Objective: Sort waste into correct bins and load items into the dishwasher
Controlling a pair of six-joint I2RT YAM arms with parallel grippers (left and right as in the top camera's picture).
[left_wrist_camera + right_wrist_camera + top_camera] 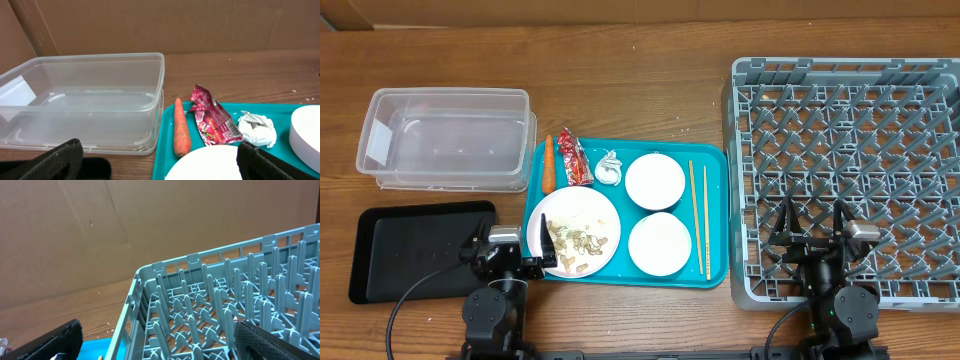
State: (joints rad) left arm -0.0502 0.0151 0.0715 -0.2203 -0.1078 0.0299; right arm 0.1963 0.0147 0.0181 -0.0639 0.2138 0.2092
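Two bowls (655, 181) on teal tray (718, 220)

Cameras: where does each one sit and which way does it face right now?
Overhead: above the table, looking straight down; teal tray, dish rack, left gripper and right gripper, both open, at the near edge.
Left wrist: low, facing forward over clear tub and carrot; own fingers in bottom corners.
Right wrist: low, facing the dish rack corner and cardboard wall; own fingers below.
Shared: overhead and left wrist both show clear tub and carrot.
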